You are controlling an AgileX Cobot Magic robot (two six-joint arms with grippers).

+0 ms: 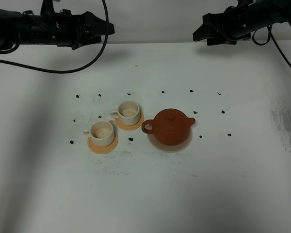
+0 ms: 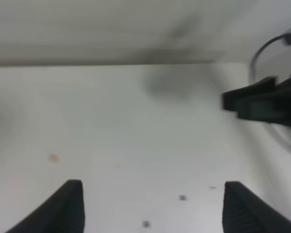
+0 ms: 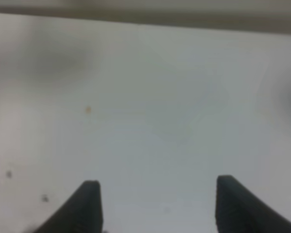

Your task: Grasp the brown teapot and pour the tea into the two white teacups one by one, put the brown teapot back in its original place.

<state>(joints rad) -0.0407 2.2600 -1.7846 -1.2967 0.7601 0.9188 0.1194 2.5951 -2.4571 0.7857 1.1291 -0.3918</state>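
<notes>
The brown teapot is seen near the middle of the white table. It is set upright on the beige mat, whose rim shows along the pot's near side. Its lid is on, its loop handle is turned to the left and its short spout to the right. Just left of the handle, two white cups are placed. The far teacup is set on an orange coaster, and the near teacup, further left, is set on a second coaster. Both cups stand upright and apart from the pot. Dark specks are scattered over the table around these things.

The left gripper is held high at the far left, well apart from the cups. Its dark fingers are spread wide and nothing is held between them. The right gripper is held at the far right, likewise spread wide and with nothing in its grasp; only bare table is seen below it.
</notes>
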